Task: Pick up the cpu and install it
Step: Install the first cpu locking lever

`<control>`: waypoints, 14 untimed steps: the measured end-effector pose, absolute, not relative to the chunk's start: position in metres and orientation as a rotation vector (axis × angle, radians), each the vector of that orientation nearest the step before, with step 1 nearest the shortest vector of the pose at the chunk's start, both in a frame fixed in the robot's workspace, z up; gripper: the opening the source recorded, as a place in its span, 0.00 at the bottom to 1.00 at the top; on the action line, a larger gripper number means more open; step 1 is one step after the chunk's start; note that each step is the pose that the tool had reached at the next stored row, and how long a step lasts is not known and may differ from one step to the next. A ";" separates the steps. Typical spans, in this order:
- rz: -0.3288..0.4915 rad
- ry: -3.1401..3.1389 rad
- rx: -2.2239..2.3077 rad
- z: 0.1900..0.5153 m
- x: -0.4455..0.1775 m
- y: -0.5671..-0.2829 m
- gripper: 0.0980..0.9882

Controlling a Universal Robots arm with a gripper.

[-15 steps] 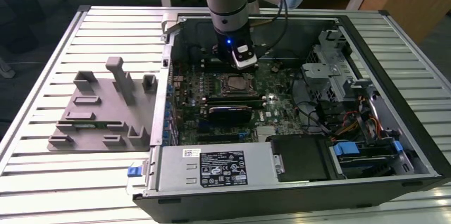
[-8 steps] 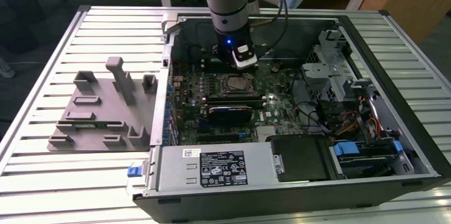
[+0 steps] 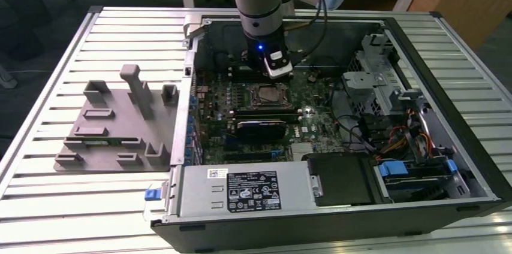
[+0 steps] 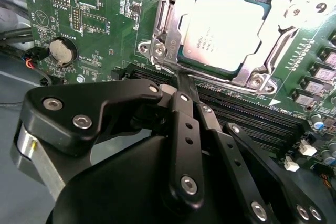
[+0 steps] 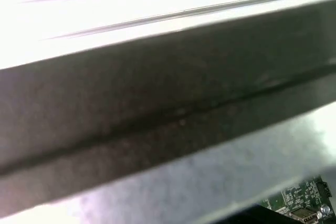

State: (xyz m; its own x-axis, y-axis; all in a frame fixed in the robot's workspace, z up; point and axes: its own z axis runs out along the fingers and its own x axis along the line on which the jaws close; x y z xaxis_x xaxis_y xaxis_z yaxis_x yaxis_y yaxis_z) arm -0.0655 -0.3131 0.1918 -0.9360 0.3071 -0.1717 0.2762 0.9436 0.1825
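The cpu (image 4: 223,30), a flat square chip with a silver-grey top, lies in the motherboard socket inside its metal frame (image 4: 161,35). In the exterior view the cpu (image 3: 265,94) sits mid-board inside the open computer case (image 3: 336,209). My gripper (image 4: 181,80) hangs just beside the socket's edge, its black fingers (image 4: 184,124) pressed together with nothing seen between them. From the exterior view my gripper (image 3: 277,72) is a short way above the board, just beyond the socket.
Memory slots (image 4: 247,116) and a coin battery (image 4: 62,51) flank the socket. A black heatsink block (image 3: 260,128), the power supply (image 3: 240,191) and the drive cage (image 3: 392,95) crowd the case. A grey fixture tray (image 3: 112,128) lies at the exterior view's left. The first wrist view faces the case wall (image 5: 168,103).
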 end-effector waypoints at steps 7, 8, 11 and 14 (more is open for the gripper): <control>0.230 2.901 0.440 0.202 -0.065 -0.313 0.01; 0.230 2.901 0.440 0.203 -0.065 -0.313 0.01; 0.227 2.901 0.439 0.206 -0.065 -0.313 0.01; 0.208 2.901 0.437 0.209 -0.065 -0.313 0.01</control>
